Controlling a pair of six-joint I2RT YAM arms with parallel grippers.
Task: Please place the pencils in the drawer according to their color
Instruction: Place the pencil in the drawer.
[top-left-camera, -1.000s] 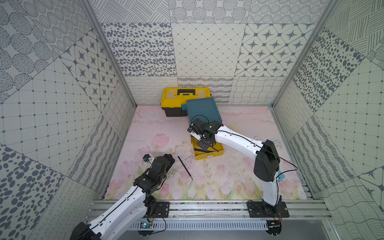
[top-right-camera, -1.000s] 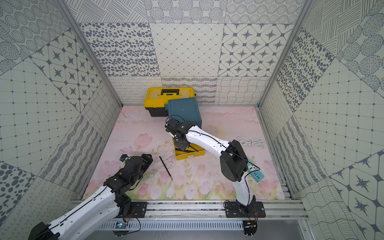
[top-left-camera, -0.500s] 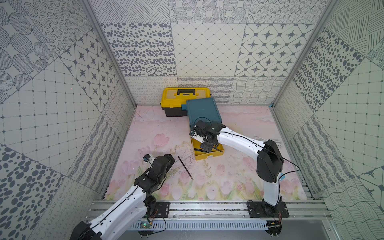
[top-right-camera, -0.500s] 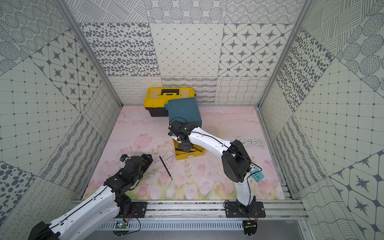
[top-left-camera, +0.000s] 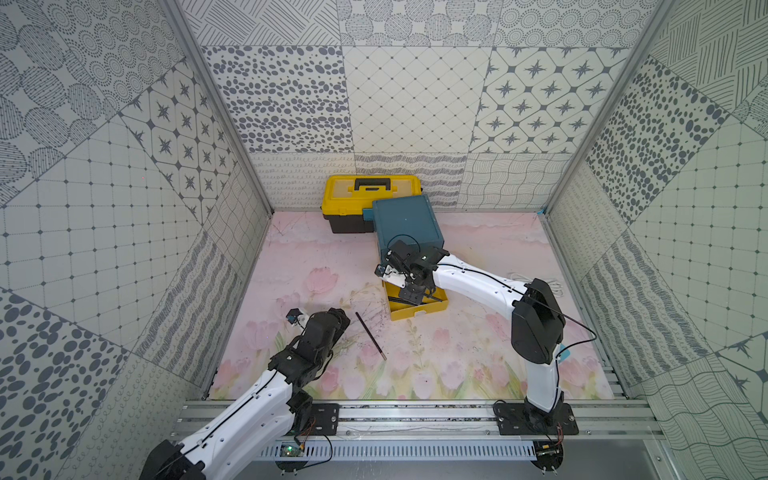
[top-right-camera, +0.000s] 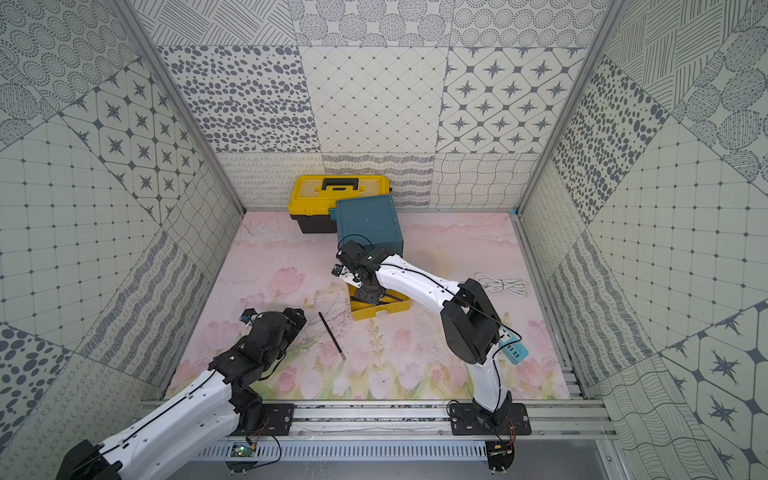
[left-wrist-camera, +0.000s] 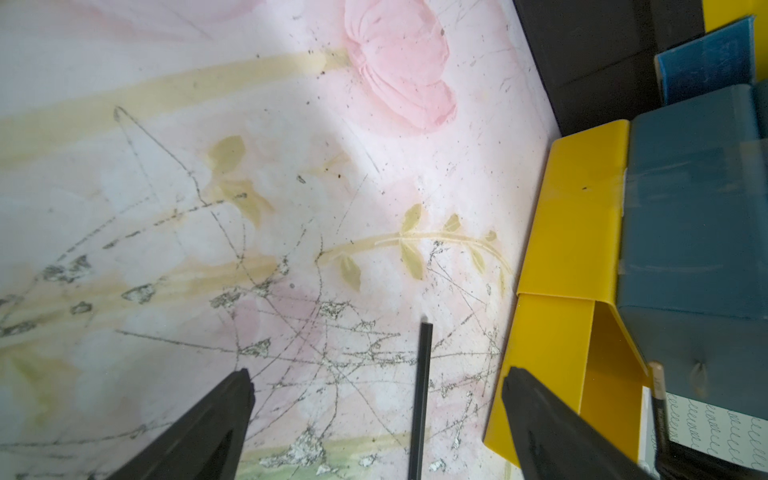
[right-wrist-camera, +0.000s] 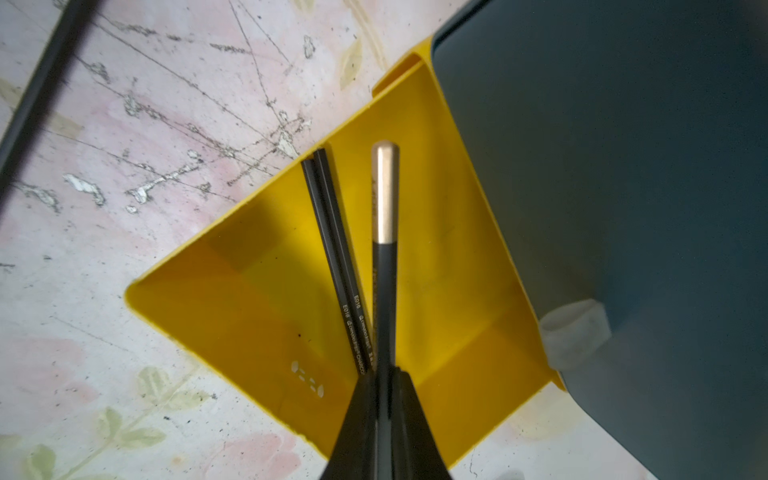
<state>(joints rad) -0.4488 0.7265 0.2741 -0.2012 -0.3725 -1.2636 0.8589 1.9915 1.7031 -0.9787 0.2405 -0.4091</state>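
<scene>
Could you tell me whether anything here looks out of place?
One black pencil lies loose on the mat, between the open left gripper and the pulled-out yellow drawer, while two black pencils lie inside. The mat around it is covered in dark scribble marks. The right gripper holds a gold-capped pencil over that drawer.

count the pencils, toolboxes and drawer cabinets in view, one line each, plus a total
pencils: 4 (one on the mat, two lying in the yellow drawer, one in the right gripper)
yellow toolbox: 1
drawer cabinet: 1
total: 6
</scene>
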